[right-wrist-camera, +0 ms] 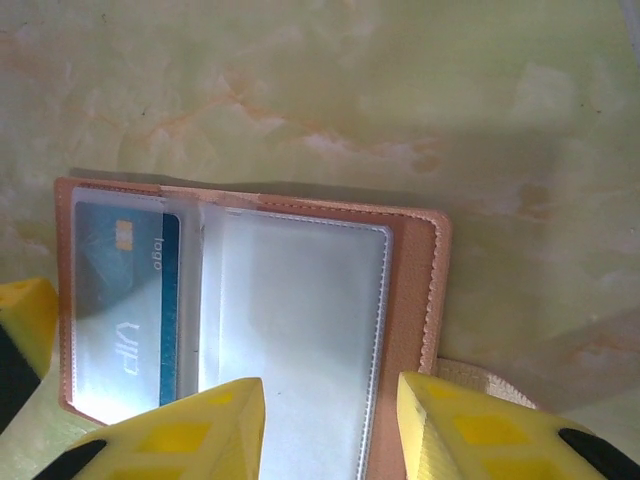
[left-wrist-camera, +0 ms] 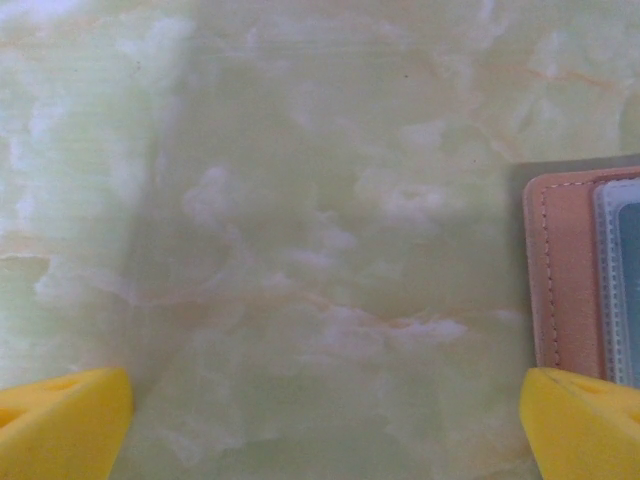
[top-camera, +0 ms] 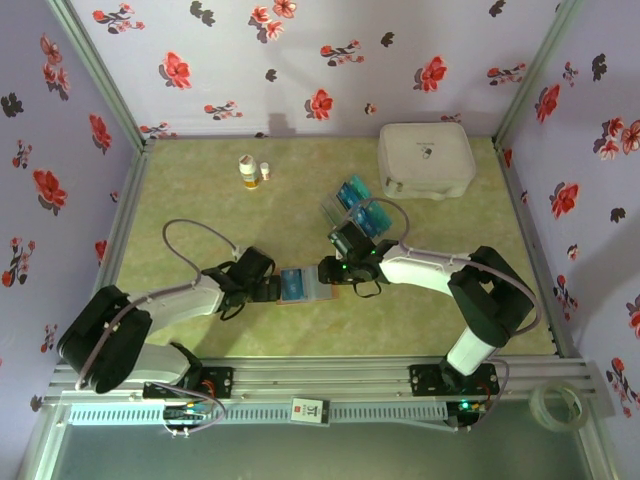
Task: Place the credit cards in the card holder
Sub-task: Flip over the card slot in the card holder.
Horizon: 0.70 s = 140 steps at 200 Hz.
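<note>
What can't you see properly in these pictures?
1. Card holder, left wrist view: cut off by the right edge.
2. Its lower edge, right wrist view: hidden behind the right gripper.
3. Credit cards, top view: too blurry to count.
4. Bottles, top view: labels too small.

Robot test cell in a lab, not a home or a shop. Evidence: left arm [top-camera: 160, 305] and right arm [top-camera: 440, 270] bolted to an aluminium rail [top-camera: 330, 378] at the near edge, with a cable loop [top-camera: 185, 228] off the left one. The worktop [top-camera: 300, 335] is boxed in on three sides by walls [top-camera: 300, 70] of lilac flower-print sheet, with bare metal corner posts [top-camera: 100, 75]. Worktop surface is a green marble pattern, same close up in both wrist views. Few items, laid out like props: white case [top-camera: 426, 160], two small bottles [top-camera: 249, 172], card holder [right-wrist-camera: 410, 300]. Tape roll [top-camera: 557, 405] sits on the ledge outside the frame, near right. Small white tag [top-camera: 309, 411] mid-rail.
</note>
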Tool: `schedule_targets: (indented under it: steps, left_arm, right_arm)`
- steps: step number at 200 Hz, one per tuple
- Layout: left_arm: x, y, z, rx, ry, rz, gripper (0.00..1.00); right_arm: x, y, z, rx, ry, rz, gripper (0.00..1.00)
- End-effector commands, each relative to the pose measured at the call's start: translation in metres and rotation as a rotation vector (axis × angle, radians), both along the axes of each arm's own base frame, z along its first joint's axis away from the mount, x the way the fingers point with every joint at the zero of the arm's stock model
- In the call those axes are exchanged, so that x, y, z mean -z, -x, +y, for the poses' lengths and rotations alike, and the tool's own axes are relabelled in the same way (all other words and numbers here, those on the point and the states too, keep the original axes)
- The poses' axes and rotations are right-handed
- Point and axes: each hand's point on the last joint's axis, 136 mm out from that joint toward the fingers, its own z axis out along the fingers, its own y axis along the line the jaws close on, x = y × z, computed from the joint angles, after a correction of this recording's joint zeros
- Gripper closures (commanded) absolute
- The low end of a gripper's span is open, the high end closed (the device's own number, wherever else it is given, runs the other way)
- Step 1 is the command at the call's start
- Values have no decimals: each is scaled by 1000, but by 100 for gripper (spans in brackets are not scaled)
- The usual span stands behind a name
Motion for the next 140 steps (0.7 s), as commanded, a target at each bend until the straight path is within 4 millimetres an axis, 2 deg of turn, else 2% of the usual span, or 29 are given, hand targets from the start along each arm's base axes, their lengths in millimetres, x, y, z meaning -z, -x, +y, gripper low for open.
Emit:
schedule_targets:
  steps: [1, 37, 88, 112, 140]
  left_arm:
    - [6, 3, -6, 25, -7, 30, 0]
    - [4, 3, -6, 26, -15, 34, 0]
    - [-25, 2, -15, 25, 31, -3, 0]
    - [-27, 4, -18, 30, 38, -1, 0]
    - [-19, 6, -17, 27, 30, 14, 0]
  right_arm:
    - [5, 1, -2, 19, -11, 21, 60]
    - [8, 1, -1, 25, -15, 30, 60]
    - [4, 1, -1, 25, -24, 27, 60]
    - [5, 1, -2, 26, -22, 28, 60]
    - [5, 2, -3, 29, -22, 29, 60]
